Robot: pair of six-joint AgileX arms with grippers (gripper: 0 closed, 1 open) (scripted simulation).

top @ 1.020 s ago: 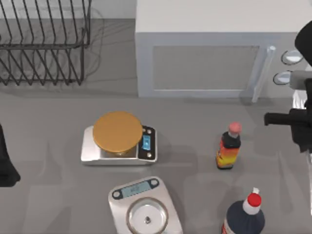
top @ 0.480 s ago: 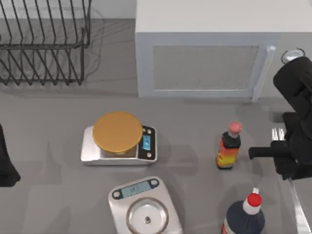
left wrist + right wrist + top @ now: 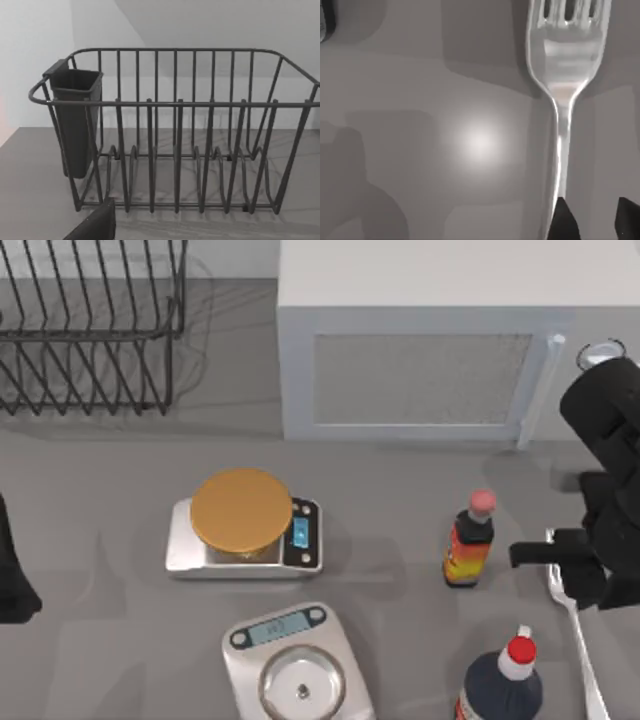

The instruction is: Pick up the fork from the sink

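The fork (image 3: pixel 583 665) is slim and silver. It lies flat on the grey tabletop near the right edge, with its handle running toward the front. No sink is in view. My right gripper (image 3: pixel 590 578) hangs directly over the fork's head end and hides part of it. In the right wrist view the fork (image 3: pixel 563 65) shows tines and neck, and the handle runs under one dark fingertip (image 3: pixel 565 220). The right gripper (image 3: pixel 595 222) is open, with bare table between its fingers. My left arm (image 3: pixel 12 570) is parked at the left edge.
A small orange sauce bottle (image 3: pixel 470 540) stands just left of the right gripper. A dark red-capped bottle (image 3: pixel 505 685) stands at the front. Two scales (image 3: pixel 245 525) (image 3: pixel 298 660) sit mid-table. A microwave (image 3: pixel 430 340) and a wire dish rack (image 3: pixel 175 130) are at the back.
The right arm came forward from the back right and has held almost still for the last half second. The fork has shifted toward the front and slightly left.
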